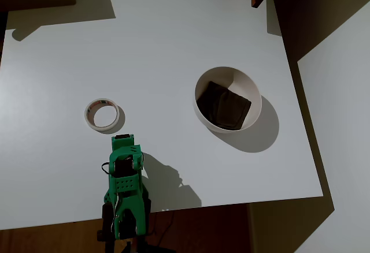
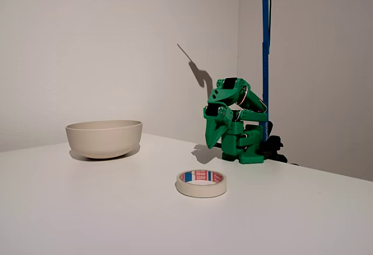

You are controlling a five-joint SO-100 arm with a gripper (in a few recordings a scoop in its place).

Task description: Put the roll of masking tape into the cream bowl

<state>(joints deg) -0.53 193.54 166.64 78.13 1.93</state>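
Waiting folded at the table's near edge in the overhead view, the green arm has not yet begun the pick: its gripper [image 1: 122, 142] points down close to its own base, and in the fixed view [image 2: 217, 134] the fingers look drawn together to a narrow point, holding nothing.

The tape [image 1: 102, 114] lies flat on the white table [image 1: 173, 33], hole up, just beyond and a little left of the gripper in the overhead view. In the fixed view the tape [image 2: 201, 183] sits nearer the camera than the arm, red and blue print showing on its inner core.

The bowl [image 1: 254, 97] stands well to the right in the overhead view, with a dark square patch at its bottom; in the fixed view it is at the left [image 2: 104, 138], well apart from the tape.

I judge the next move calls for opening the jaws, reaching forward over the ring and closing on one side of its wall, one finger through the hole.

The table between tape and bowl is bare. A dark shape juts in at the far edge, clear of the route.
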